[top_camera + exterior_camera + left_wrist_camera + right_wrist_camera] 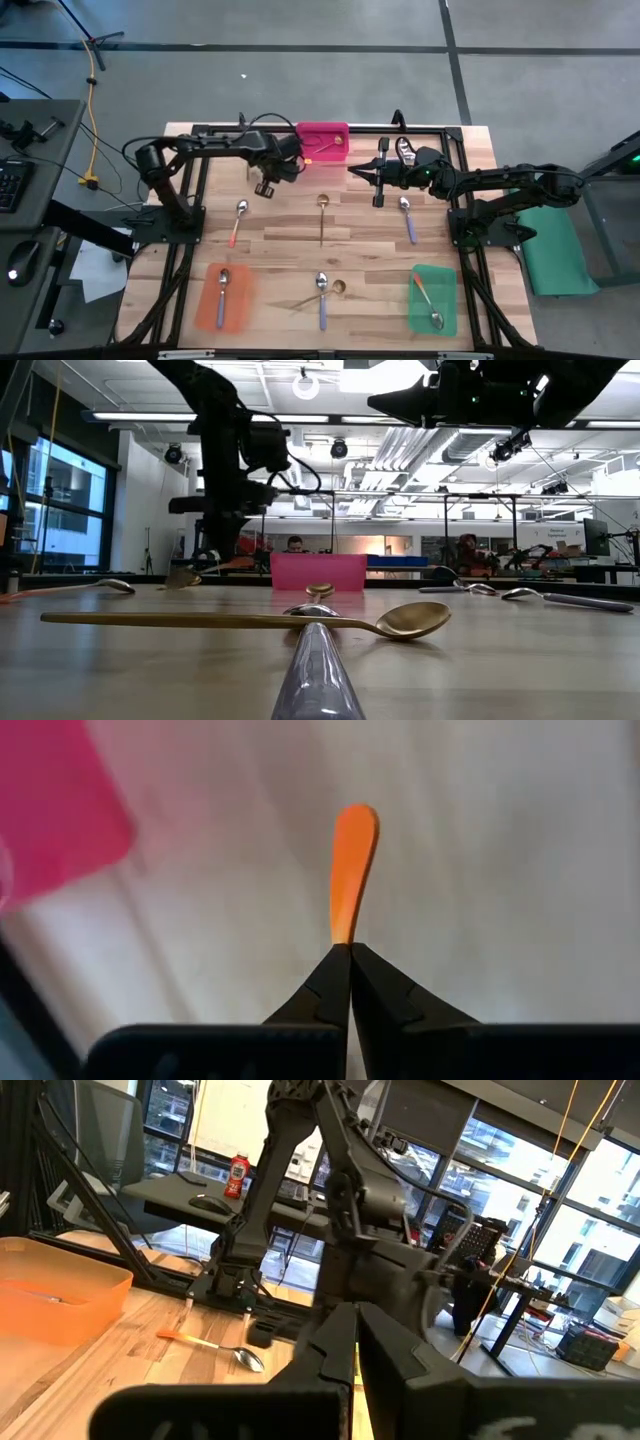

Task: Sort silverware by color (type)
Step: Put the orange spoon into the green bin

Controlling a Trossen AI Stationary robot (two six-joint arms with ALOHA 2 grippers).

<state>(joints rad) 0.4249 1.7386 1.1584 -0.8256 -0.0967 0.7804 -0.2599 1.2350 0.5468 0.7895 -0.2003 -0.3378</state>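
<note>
Nearest the low camera we get a purple-blue handle [316, 675] pointing straight at the lens, smooth and glossy, with a slim all-gold spoon [260, 621] lying crosswise just behind it, bowl to the right, polished metal. From above that pair sits at the front centre of the butcher-block table [280, 235]: the purple-handled spoon [321, 298] has its long axis running front to back with the bowl toward the back, and the gold one runs at a slant beside it. We see a second gold spoon [322, 217] at mid-table, front to back, bowl toward the back. One orange-handled spoon [238, 220] lies left of it, bowl back, handle angled forward. One purple-handled spoon [407, 218] lies on the right, also front to back. Three flat trays each hold one spoon: the orange tray [221, 300] front left, the green tray [434, 300] front right, and the pink tray [322, 143] at the back centre. Left gripper [297, 158] hangs just beside the pink tray's near-left edge, fingers pressed together on the orange-handled piece [352, 870], matte orange and rounded at the tip, sticking straight out past the fingertips. Right gripper [352, 168] is raised near the pink tray's right side, fingers closed on nothing.
</note>
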